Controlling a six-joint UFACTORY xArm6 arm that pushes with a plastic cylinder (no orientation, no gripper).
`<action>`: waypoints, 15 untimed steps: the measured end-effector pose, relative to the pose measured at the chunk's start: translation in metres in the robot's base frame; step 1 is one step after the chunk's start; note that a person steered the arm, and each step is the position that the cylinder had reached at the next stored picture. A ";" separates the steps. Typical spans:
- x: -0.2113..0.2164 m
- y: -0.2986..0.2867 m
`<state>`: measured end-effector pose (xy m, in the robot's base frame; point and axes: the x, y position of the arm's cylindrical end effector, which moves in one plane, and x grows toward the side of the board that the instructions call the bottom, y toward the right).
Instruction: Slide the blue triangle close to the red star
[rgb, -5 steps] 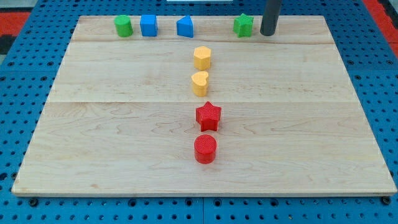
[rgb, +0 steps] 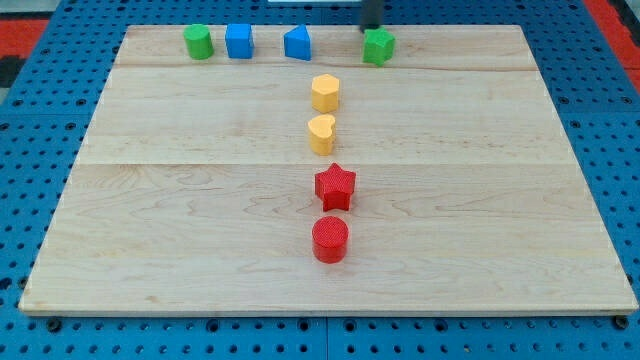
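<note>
The blue triangle (rgb: 297, 43) sits near the view's top edge of the wooden board (rgb: 150, 200), a little left of centre. The red star (rgb: 335, 186) lies well below it, in the middle of the board. My tip (rgb: 372, 28) is a blurred dark rod at the view's top, just above the green star (rgb: 378, 46) and to the right of the blue triangle. It appears to touch the green star's top edge.
A yellow hexagon (rgb: 325, 92) and a yellow heart (rgb: 321, 133) lie in a column between the blue triangle and the red star. A red cylinder (rgb: 330, 239) is below the star. A green block (rgb: 198, 42) and a blue cube (rgb: 238, 41) sit at the top left.
My tip has moved left from the green star's right side to just above it. The green star has shifted slightly left and down.
</note>
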<state>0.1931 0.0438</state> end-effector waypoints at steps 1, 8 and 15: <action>0.000 -0.003; 0.078 -0.081; 0.059 -0.073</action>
<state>0.2517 -0.0294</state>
